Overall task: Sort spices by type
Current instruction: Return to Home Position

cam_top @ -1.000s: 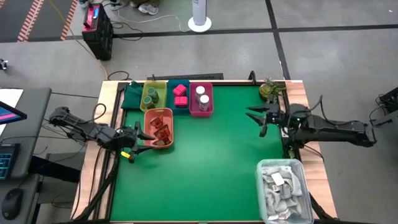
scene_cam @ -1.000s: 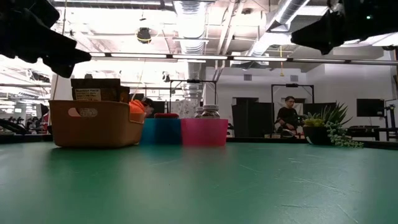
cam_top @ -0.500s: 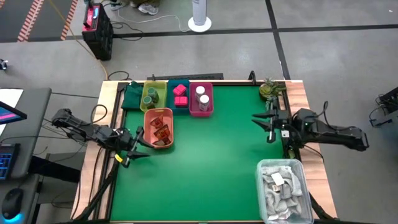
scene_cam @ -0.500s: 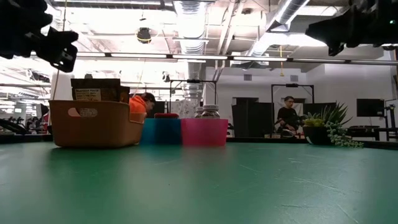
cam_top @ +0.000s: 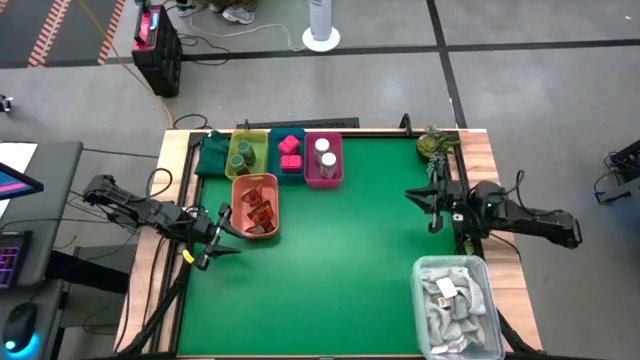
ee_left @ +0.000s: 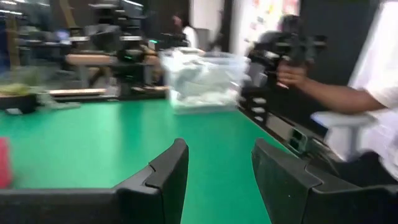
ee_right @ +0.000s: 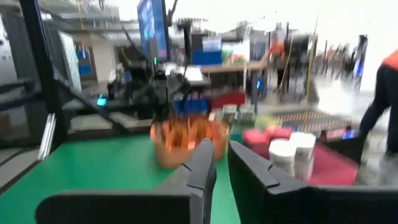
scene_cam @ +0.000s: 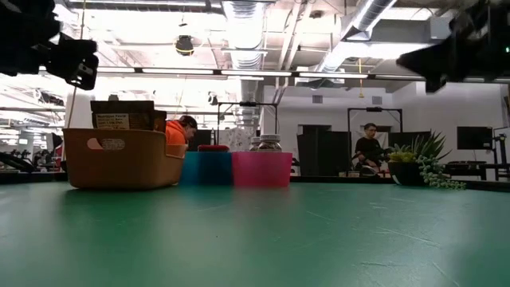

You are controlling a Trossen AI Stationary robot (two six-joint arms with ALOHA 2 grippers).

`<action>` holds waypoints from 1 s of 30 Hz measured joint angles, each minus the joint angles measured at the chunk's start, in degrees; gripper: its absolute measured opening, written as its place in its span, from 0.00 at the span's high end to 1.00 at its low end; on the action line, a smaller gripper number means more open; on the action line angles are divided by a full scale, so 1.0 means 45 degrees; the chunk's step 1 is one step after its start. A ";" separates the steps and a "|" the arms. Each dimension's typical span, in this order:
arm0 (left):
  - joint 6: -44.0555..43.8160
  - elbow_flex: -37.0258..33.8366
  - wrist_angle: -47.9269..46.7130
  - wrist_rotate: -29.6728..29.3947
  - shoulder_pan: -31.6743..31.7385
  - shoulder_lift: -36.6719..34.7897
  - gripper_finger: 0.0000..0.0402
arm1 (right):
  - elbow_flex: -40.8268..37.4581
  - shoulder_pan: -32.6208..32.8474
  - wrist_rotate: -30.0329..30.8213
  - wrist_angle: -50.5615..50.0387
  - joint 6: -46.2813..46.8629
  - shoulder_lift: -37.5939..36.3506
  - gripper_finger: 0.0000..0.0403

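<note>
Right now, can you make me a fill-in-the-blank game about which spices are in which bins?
The white-capped jars stand in the ___ bin. The red-brown sachets lie in the ___ bin. The pink packs sit in the ___ bin. The left gripper at the table's left edge and the right gripper at its right edge both hold ___.
Missing words: pink, orange, blue, nothing.

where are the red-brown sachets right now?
High view: the red-brown sachets lie in the orange tray on the table's left side, next to the yellow-green tray and close to the left hand.
</note>
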 joint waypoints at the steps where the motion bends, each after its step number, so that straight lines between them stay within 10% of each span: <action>1: 0.0079 0.0000 -0.0097 0.0301 0.0000 0.0005 0.58 | -0.0134 0.0017 -0.0001 -0.0137 0.0201 -0.0016 0.81; 30: 0.1671 -0.0015 -0.0921 0.1127 0.0000 0.0005 0.58 | -0.0728 -0.0046 0.0018 -0.0887 0.1127 0.0064 0.81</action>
